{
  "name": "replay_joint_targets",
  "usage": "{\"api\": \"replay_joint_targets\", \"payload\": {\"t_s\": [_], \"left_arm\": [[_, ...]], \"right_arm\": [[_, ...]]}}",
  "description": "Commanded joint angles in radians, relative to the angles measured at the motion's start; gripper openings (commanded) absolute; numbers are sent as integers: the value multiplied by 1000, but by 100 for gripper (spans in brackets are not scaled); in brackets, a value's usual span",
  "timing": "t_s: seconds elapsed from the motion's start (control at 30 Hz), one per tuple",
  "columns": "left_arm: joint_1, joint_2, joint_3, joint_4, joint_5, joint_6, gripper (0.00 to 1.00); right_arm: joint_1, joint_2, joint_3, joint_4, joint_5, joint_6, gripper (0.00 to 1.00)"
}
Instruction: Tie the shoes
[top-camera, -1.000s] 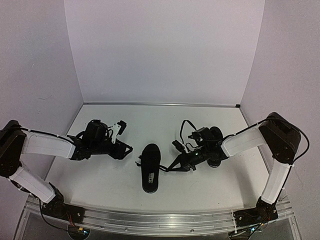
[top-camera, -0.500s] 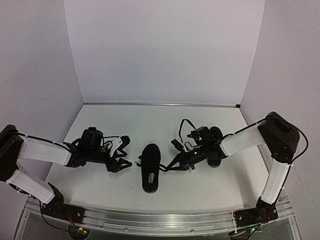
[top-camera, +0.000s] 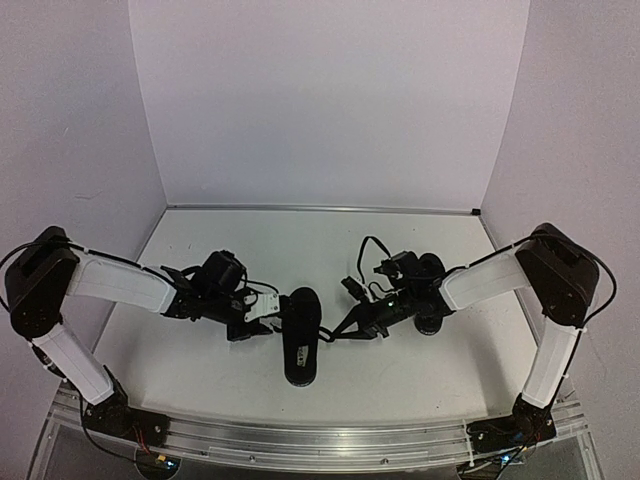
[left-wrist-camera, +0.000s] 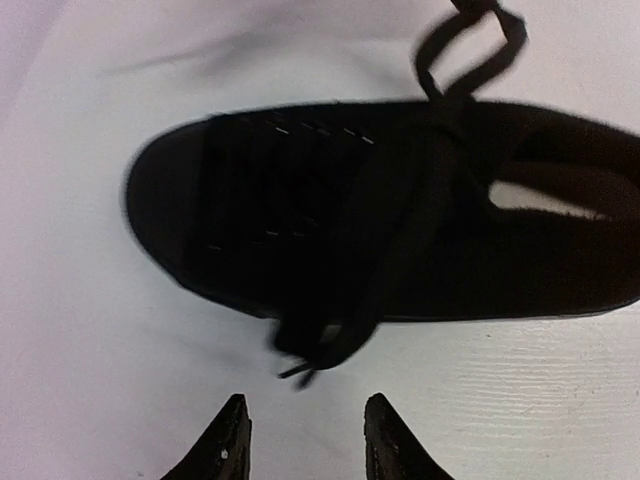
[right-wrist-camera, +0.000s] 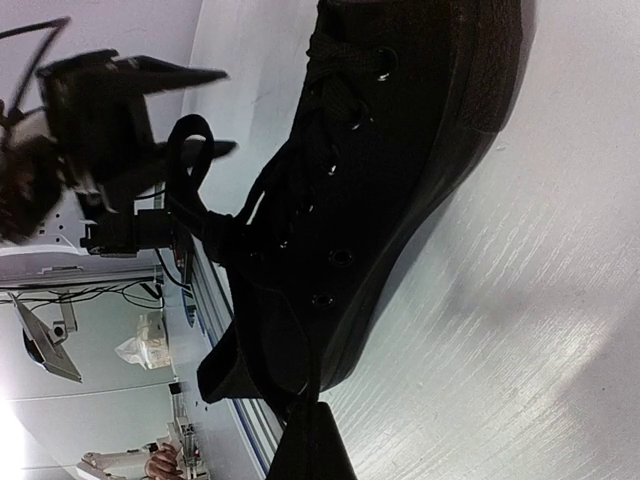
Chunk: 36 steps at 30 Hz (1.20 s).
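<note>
Top view: the shoe (top-camera: 301, 338) lies in the middle of the surface (top-camera: 200, 370), between both arms, so each can take 1 lace. The left tool (top-camera: 262, 312) is just beside one flank, the right tool (top-camera: 345, 325) at the other.

Left wrist view: fingers (left-wrist-camera: 228, 440) are spread apart and empty, lined up on the lace end (left-wrist-camera: 312, 352) spilling over the shoe's side. A grab looks next.

Right wrist view: both fingertips show below the shoe. They are closed together on the lace.
</note>
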Motion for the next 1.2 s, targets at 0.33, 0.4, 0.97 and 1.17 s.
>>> {"api": "replay_joint_targets", "payload": {"t_s": [0.33,0.4,0.97,1.17], "left_arm": [[-87,111,-20,21,-188,120,40],[-87,118,-22,26,-193,127,42],[-112,222,40,-5,-220,195,24],[-163,120,5,-67,-222,123,7]], "right_arm": [[5,25,42,24,-9,10,0],[5,26,44,25,-10,11,0],[5,39,47,26,-11,12,0],[5,42,53,27,-10,14,0]]}}
